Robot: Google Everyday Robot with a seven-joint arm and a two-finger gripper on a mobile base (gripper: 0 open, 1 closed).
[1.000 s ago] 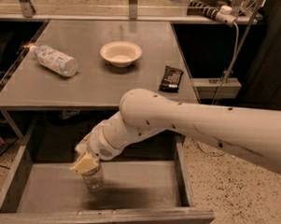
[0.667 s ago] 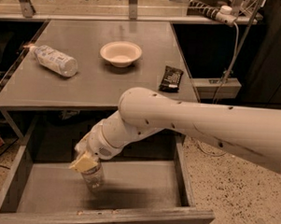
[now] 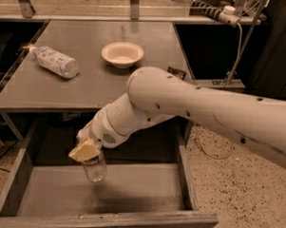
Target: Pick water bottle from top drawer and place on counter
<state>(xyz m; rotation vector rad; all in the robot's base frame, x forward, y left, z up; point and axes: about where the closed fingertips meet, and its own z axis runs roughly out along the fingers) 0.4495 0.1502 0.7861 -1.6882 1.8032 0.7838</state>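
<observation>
The water bottle (image 3: pixel 95 169), small, clear and ribbed, hangs upright from my gripper (image 3: pixel 86 151). The gripper is shut on the bottle's top, and its yellowish finger pads (image 3: pixel 84 152) cover the cap. The bottle is held a little above the bare grey floor of the open top drawer (image 3: pixel 130 194), left of the drawer's middle. The counter (image 3: pixel 97 83) lies just behind and above the drawer. My white arm reaches in from the right and crosses the counter's front right corner.
A larger bottle with a white speckled label (image 3: pixel 55 61) lies on its side at the counter's left. A white bowl (image 3: pixel 122 54) stands near the counter's middle. A dark packet (image 3: pixel 175 72) shows partly behind my arm. A power strip with a cable (image 3: pixel 228 10) is at the back right.
My gripper has risen a little with the water bottle in it, so the bottle hangs higher above the drawer floor. Things on the counter have not moved.
</observation>
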